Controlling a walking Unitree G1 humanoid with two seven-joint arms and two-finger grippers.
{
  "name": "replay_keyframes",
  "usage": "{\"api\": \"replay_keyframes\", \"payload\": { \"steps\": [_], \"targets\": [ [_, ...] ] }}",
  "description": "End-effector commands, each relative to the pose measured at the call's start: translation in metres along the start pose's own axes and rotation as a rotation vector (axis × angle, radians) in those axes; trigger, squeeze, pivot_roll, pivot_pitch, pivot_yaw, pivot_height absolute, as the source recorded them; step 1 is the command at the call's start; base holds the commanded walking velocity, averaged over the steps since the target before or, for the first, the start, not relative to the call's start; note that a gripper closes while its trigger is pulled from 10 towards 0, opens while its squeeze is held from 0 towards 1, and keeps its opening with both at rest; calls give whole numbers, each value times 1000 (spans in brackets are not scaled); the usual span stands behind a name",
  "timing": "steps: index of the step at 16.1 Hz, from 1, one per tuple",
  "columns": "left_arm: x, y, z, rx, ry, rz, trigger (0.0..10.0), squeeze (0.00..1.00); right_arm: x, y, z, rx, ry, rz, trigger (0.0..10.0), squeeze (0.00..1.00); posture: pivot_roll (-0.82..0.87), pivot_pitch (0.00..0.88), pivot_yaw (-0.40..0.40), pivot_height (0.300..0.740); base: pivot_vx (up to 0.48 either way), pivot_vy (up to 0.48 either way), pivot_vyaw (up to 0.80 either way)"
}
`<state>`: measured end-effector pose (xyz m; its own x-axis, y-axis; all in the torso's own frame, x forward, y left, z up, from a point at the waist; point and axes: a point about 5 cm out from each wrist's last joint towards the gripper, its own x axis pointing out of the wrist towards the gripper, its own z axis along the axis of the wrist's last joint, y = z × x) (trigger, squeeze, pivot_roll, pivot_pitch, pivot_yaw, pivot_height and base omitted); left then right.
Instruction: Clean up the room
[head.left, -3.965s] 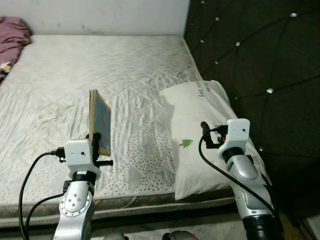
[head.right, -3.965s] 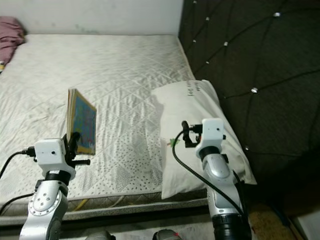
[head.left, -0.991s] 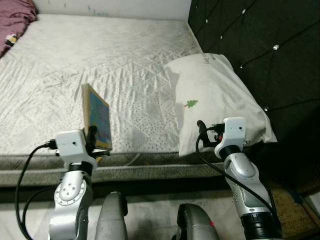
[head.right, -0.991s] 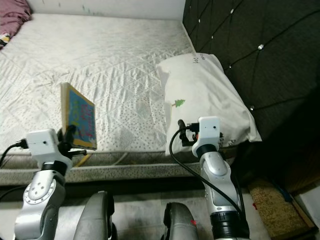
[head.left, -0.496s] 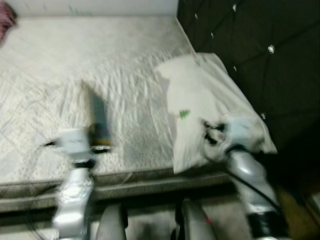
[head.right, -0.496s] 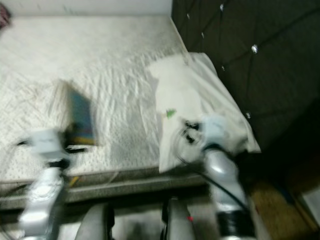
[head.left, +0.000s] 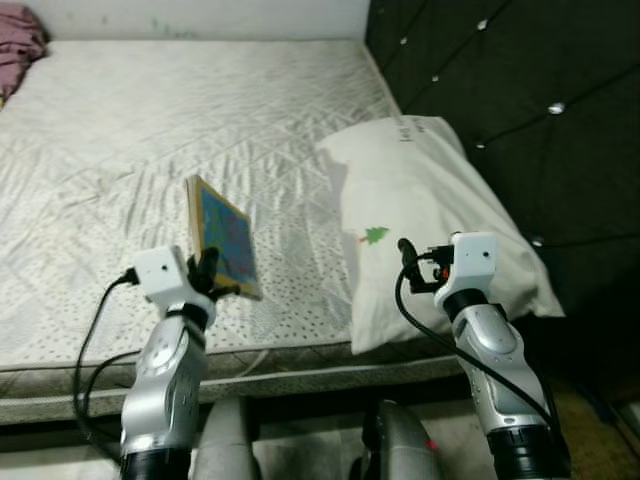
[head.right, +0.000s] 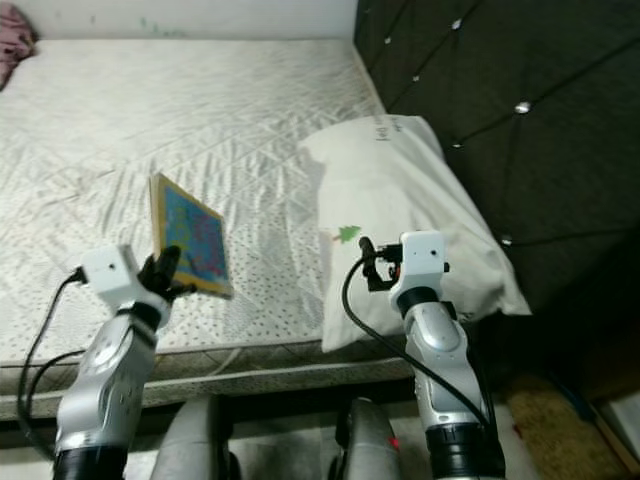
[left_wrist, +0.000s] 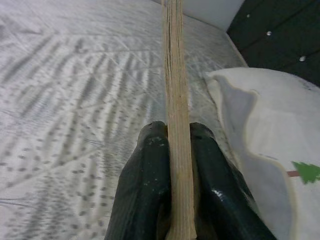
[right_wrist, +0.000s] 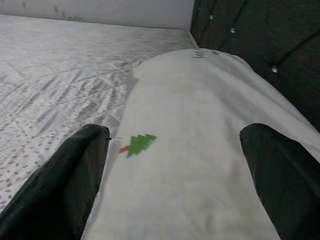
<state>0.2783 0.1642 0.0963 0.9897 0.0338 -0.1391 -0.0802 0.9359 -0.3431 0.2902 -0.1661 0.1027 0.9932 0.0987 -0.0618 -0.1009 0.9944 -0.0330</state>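
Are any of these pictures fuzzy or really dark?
Left and right eye views: sharp, the bed evenly lit, the headboard very dark. Left wrist view: the close black fingers and book edge are soft, with a little shine. Right wrist view: both fingers look blurry, the pillow clearer.

The book (head.left: 225, 238) in the left hand (head.left: 207, 275) now shows more of its blue cover, still upright.

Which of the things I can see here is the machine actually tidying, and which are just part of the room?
Part of the job:
- thin book with a blue picture cover, clamped upright in the left tool
- white pillow with a small green tree print, in front of the open right tool

Just lying about:
- white quilted mattress
- dark tufted headboard
- crumpled pink cloth at the far corner
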Motion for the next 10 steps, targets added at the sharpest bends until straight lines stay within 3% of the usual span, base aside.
{"api": "replay_keyframes", "payload": {
  "steps": [1, 4, 10],
  "targets": [
    [9, -2, 5, -43, -8, -3, 10000, 0, -2, -2, 3, 2, -6, 1, 10000, 0, -61, 82, -35, 596, 0, 0, 0],
    [19, -5, 3, -68, 3, -14, 10000, 0, -4, -3, 2, -3, -2, 1, 10000, 0, -67, 85, -32, 566, 0, 0, 0],
    [46, -10, 6, -166, 30, -71, 10000, 0, -15, -6, 4, -17, 6, 11, 10000, 0, -96, 115, -37, 566, 0, 0, 0]
  ]
}}
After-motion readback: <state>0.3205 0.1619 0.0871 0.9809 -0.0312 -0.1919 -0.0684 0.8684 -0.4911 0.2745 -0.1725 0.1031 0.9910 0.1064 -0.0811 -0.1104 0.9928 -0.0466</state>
